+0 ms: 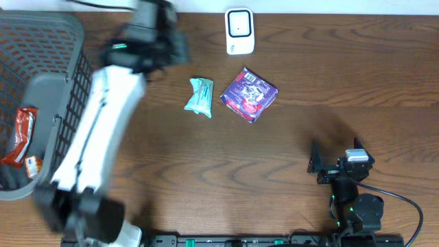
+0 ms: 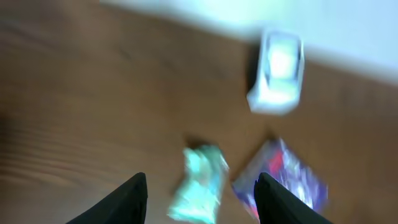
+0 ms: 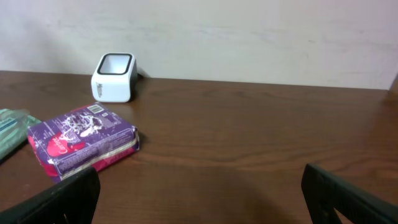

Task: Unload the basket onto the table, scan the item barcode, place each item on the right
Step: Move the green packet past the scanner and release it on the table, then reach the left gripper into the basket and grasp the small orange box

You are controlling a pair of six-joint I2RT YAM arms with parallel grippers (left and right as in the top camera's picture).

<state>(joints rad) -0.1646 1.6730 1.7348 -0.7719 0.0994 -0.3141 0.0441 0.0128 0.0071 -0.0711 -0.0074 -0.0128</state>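
Near the middle of the counter (image 1: 206, 171), on the robot's side of the white scanner (image 1: 239, 31), lie two candidate items close together but not touching: a purple packet (image 1: 249, 94) and, on its left, a teal pouch (image 1: 200, 96). Which one is meant I cannot tell. I judge the purple packet to be light, flat and fairly stiff at the edges, w/ glossy film that is prob. slippery, so a grip across its narrow sides near a corner should hold better than pinching the flat face. A small pale code-like patch shows on its top face in the right wrist view, but it is too small to be sure. The teal pouch looks soft, crinkled and very light and will deform, so better to take it at a sealed end. L gripper (image 1: 175, 42) hovers at the far left of the items, arm stretched well forward from its base, and is released: in its smeared wrist view the fingers stand apart w/ nothing btw them. R gripper (image 1: 317, 163) sits low at the near right, well apart from the items, spread wide and empty, facing packet and scanner. At far left stands a grey basket (image 1: 41, 34) w/ a red packet (image 1: 17, 134) inside.
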